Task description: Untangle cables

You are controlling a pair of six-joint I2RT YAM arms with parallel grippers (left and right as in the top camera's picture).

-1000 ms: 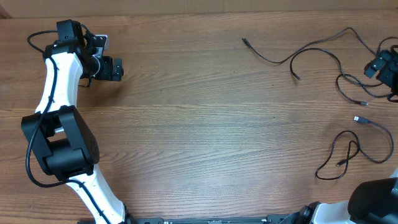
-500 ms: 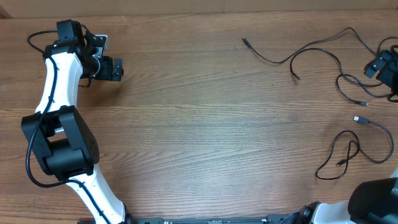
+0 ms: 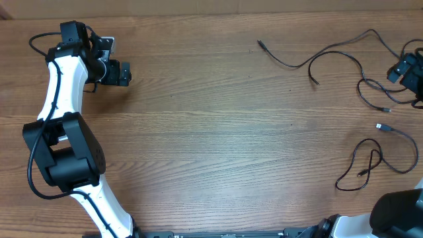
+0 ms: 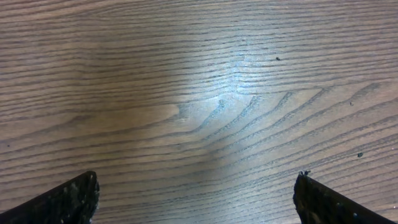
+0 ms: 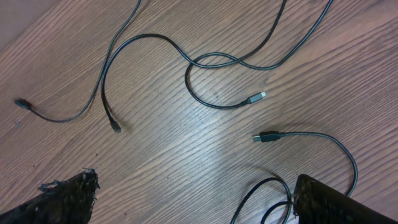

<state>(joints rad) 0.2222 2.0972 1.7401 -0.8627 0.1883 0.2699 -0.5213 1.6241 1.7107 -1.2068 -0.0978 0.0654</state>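
Three thin black cables lie spread loose on the right part of the wooden table. One long cable (image 3: pixel 310 61) runs from a small plug at the far middle toward the far right. A second cable (image 3: pixel 371 94) curls beside the right gripper (image 3: pixel 400 70). A third cable (image 3: pixel 370 160) with a silvery plug loops near the right edge. In the right wrist view, the open right gripper (image 5: pixel 194 200) hovers above the table, with a silvery plug (image 5: pixel 256 98) and a black plug (image 5: pixel 265 137) ahead and a cable loop (image 5: pixel 273 190) by the right finger. The left gripper (image 3: pixel 121 73) is open and empty at the far left, over bare wood in the left wrist view (image 4: pixel 196 200).
The left arm's white links (image 3: pixel 59 99) stretch along the left edge. The right arm's base (image 3: pixel 396 215) sits at the near right corner. The wooden table (image 3: pixel 211 132) spans the whole view.
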